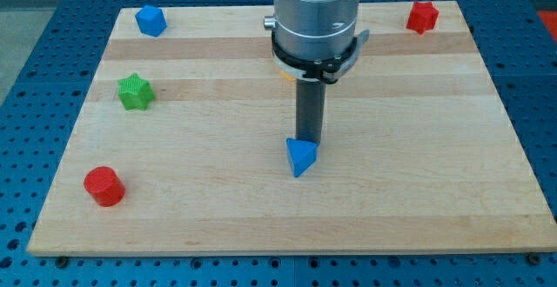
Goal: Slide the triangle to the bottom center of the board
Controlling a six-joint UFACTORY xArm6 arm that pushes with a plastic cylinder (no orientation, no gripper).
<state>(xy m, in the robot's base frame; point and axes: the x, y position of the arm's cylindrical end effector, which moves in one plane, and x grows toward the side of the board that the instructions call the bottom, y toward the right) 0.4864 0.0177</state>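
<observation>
A blue triangle (301, 157) lies near the middle of the wooden board (392, 200), slightly below centre. My tip (310, 141) stands right behind the triangle, on its upper side, touching or almost touching its top edge. The rod hangs from the grey arm head (315, 13) at the view's top centre.
A blue block (150, 20) sits at the top left, a red block (423, 16) at the top right, a green star (135, 92) at the left, a red cylinder (104, 186) at the bottom left. A yellow block (285, 75) is mostly hidden behind the arm head.
</observation>
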